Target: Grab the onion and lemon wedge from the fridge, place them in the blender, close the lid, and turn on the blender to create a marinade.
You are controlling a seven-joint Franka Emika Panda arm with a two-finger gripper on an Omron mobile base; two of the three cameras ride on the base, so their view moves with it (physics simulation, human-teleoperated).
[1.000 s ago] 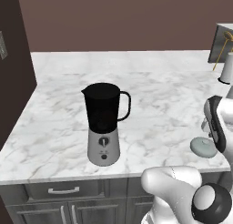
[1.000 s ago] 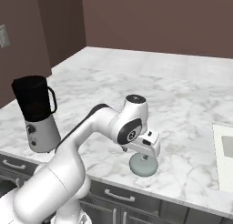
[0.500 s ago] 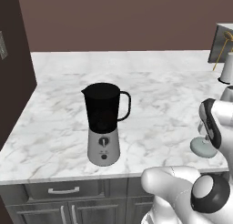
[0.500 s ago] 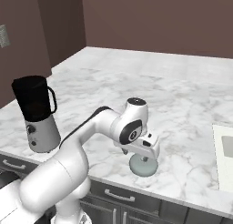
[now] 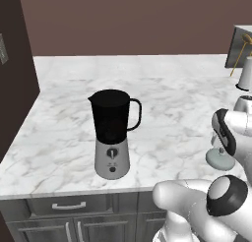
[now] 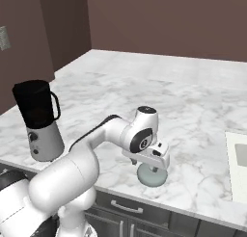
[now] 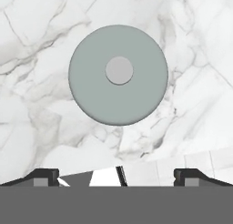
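Jaws (image 7: 116, 175) stand fully apart and hold nothing; in the hand view I see both fingertips (image 7: 45, 176) spread wide at the lower edge, clear of the lid (image 7: 118, 74). The lid lies flat on the marble table (image 6: 193, 91), knob up, directly below the hand. In the right base view I read the gripper (image 6: 153, 164) pointing straight down just above the lid (image 6: 151, 176), near the front edge of the table. In the left base view the lid (image 5: 220, 160) lies well to the right of the blender (image 5: 112, 133). The blender stands upright near the front left of the table, jar uncovered, handle toward the lid, black knob facing forward. Contents of the dark jar: I cannot tell. Farther back on the right stands a white utensil holder (image 5: 245, 74).
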